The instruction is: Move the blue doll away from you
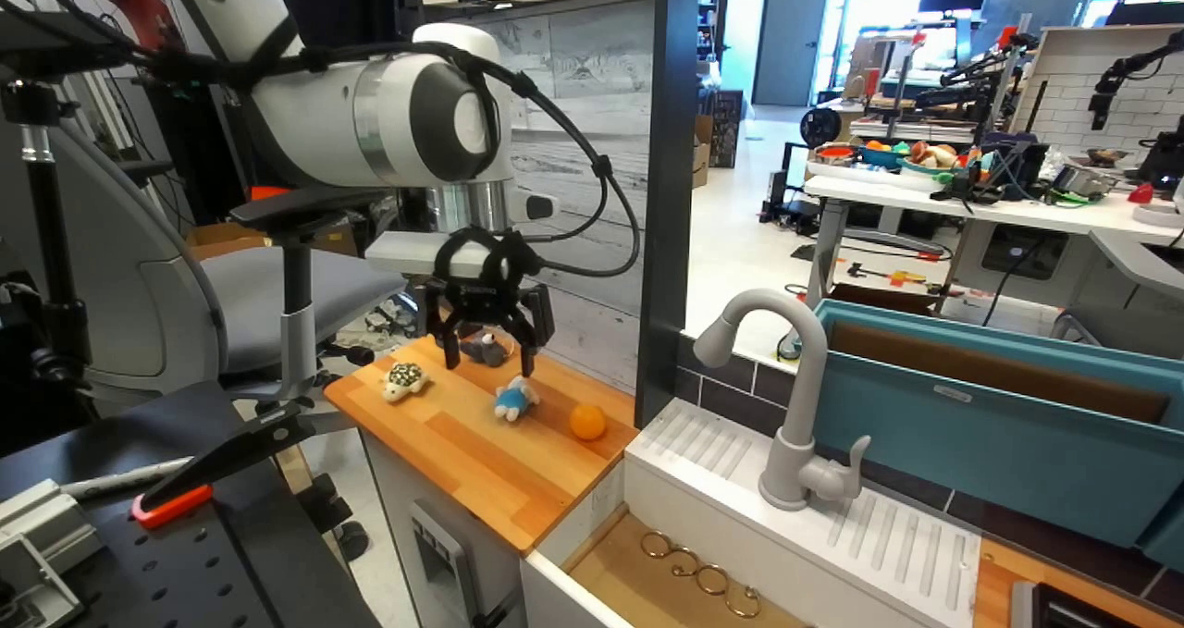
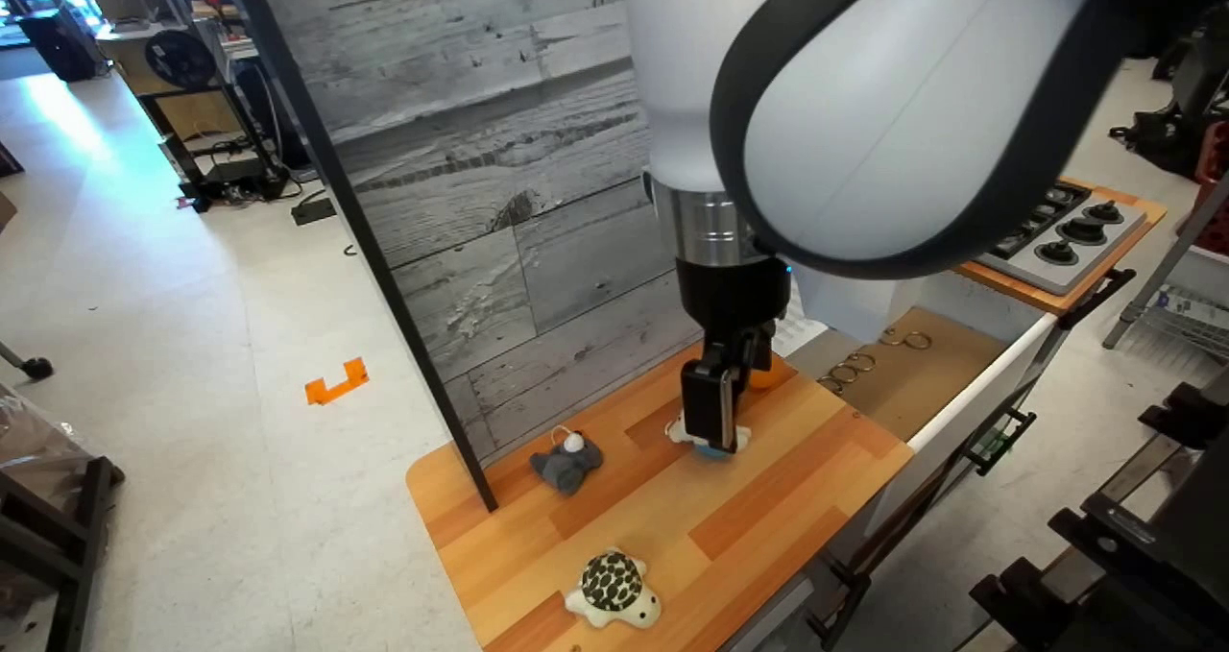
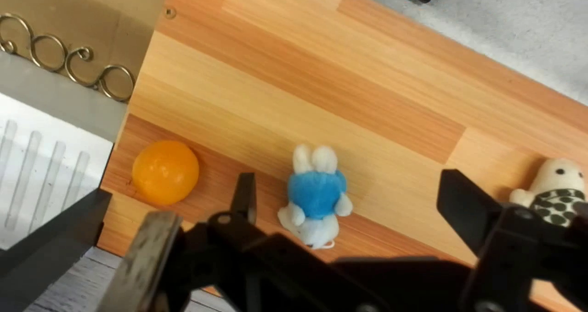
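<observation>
One blue doll [image 3: 317,195], fuzzy and white at both ends, lies on the worktop [image 3: 390,112] below the hand [image 1: 489,360], whose fingers [image 3: 461,206] stand wide apart, with one orange ball [image 3: 165,172] near the doll, one turtle [image 2: 613,587] and one grey toy [image 2: 565,468] farther off.

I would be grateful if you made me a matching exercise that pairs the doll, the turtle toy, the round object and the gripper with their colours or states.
Things:
1. doll
2. turtle toy
3. round object
4. gripper

Colours or states:
A. black, open
B. plain orange
C. blue and white
D. cream with dark spots

Pairs: 1-C; 2-D; 3-B; 4-A
</observation>
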`<action>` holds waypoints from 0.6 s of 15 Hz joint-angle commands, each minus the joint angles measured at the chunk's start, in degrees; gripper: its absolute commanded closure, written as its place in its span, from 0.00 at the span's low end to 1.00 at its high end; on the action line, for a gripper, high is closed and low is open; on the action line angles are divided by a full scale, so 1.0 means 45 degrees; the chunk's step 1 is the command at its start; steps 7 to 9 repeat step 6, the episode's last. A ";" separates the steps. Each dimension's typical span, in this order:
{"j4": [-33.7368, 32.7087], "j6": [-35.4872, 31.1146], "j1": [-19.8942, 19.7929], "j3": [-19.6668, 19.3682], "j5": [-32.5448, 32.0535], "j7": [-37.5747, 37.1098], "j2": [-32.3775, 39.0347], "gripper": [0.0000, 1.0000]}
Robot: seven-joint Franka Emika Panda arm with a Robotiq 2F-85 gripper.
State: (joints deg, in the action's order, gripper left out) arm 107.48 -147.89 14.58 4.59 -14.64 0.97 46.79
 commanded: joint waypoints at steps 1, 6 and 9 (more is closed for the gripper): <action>0.2824 -0.0782 -0.0135 -0.0002 0.0703 -0.1057 -0.2191 0.00; 0.3463 -0.0280 -0.0130 -0.0189 0.0692 -0.1325 -0.2568 0.00; 0.3463 -0.0280 -0.0130 -0.0189 0.0692 -0.1325 -0.2568 0.00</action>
